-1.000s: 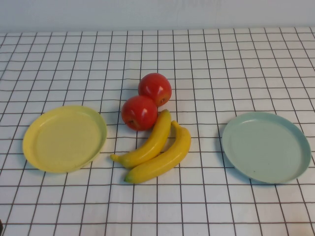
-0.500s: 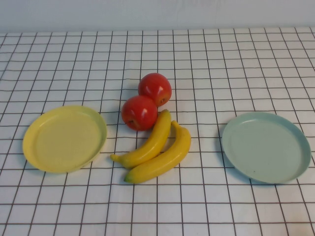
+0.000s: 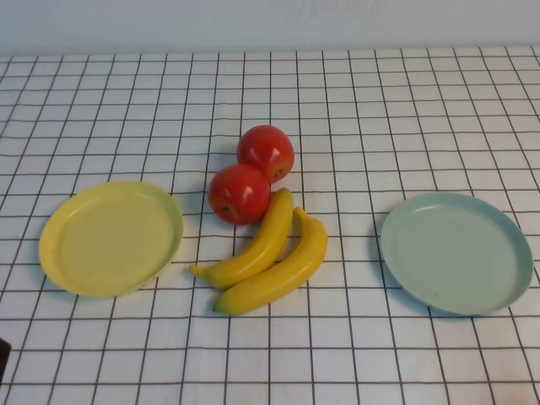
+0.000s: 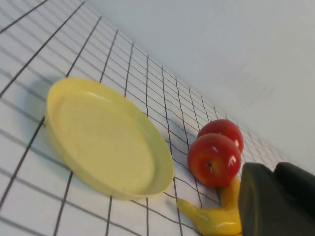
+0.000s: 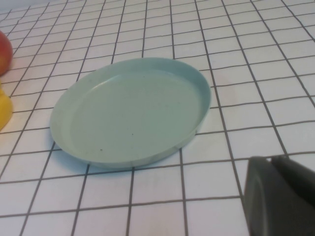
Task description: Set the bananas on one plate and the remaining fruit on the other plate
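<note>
Between two bare plates on the checked table [image 3: 422, 101], two bananas [image 3: 268, 256] and two red apples [image 3: 251, 173] lie clustered, unsorted. Yellow plate [image 3: 110, 238] sits left, blue-green plate [image 3: 456, 251] right. Left gripper [image 4: 275, 201] is moving, fingers just starting to open, and right gripper [image 5: 280, 196] waits at the near edge, fingers clenched, both empty.
</note>
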Controlling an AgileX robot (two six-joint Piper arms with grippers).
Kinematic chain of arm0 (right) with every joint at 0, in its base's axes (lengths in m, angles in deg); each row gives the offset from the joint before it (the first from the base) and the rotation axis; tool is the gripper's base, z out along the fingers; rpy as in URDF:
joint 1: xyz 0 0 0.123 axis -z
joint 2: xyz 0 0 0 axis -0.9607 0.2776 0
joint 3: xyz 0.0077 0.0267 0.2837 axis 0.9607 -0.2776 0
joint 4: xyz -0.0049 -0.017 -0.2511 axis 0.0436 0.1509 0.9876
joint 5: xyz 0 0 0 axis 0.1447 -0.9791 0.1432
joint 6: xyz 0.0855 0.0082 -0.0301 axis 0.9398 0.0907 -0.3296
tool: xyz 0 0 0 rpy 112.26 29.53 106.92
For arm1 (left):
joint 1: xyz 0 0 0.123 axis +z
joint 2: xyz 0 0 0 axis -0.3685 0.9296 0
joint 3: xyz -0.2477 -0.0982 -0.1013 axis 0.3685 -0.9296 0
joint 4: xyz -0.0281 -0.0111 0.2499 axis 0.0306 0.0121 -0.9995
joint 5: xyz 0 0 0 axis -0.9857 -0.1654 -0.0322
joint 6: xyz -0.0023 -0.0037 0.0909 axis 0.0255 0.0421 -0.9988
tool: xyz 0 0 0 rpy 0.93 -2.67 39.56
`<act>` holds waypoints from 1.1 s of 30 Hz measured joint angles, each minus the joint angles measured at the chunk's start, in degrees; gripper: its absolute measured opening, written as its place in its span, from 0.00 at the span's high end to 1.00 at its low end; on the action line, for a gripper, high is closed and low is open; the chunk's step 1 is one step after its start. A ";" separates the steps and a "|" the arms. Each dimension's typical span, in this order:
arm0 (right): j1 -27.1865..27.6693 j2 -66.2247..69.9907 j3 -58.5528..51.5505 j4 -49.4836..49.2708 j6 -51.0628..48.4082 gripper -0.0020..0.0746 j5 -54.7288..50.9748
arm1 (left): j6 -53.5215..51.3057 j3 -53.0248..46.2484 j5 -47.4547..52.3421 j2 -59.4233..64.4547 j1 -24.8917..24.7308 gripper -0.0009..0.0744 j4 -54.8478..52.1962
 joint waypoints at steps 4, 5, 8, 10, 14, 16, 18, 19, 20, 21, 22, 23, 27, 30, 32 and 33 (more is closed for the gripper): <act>0.00 0.00 0.00 0.00 0.00 1.00 0.00 | -19.24 9.49 5.30 4.28 0.00 0.71 0.00; 0.00 0.00 0.00 0.00 0.00 1.00 0.00 | -23.28 12.20 6.55 6.12 0.00 0.60 0.00; 0.00 0.00 0.00 0.00 0.00 1.00 0.00 | -29.32 19.12 9.20 12.62 0.00 0.30 0.00; 0.00 0.00 0.00 0.00 0.00 1.00 0.00 | -31.80 23.09 11.24 17.70 0.00 0.18 -0.10; 0.00 0.00 0.00 0.00 0.00 1.00 0.00 | -38.97 33.25 21.69 30.94 0.00 0.10 -0.21; 0.00 0.00 0.00 0.00 0.00 1.00 0.00 | -41.86 38.03 27.39 38.09 -0.30 0.10 0.36; 0.00 0.00 0.00 0.00 0.00 1.00 0.00 | -44.36 42.27 30.19 43.54 -1.80 0.10 0.62; 0.00 0.00 0.00 0.00 0.00 1.00 0.00 | -46.10 44.38 30.83 46.29 -3.19 0.10 0.74; 0.00 0.00 0.00 0.00 0.00 1.00 0.00 | -48.06 46.23 31.06 48.82 -4.92 0.10 0.74; 0.00 0.00 0.00 0.00 0.00 1.00 0.00 | -49.71 47.57 31.06 50.74 -6.48 0.10 0.74; 0.00 0.00 0.00 0.00 0.00 1.00 0.00 | -51.70 49.11 31.06 53.04 -8.57 0.10 0.62; 0.00 0.00 0.00 0.00 0.00 1.00 0.00 | -53.35 50.53 30.95 55.28 -10.74 0.10 0.21; 0.00 0.00 0.00 0.00 0.00 1.00 0.00 | -52.98 55.00 28.72 63.87 -17.41 0.10 -4.59; 0.00 0.00 0.00 0.00 0.00 1.00 0.00 | -48.53 57.91 27.45 70.37 -19.45 0.10 -10.74; 0.00 0.00 0.00 0.00 0.00 1.00 0.00 | -44.33 60.06 26.96 74.94 -20.15 0.10 -15.25; 0.00 0.00 0.00 0.00 0.00 1.00 0.00 | -41.63 61.13 26.66 77.10 -20.37 0.10 -16.83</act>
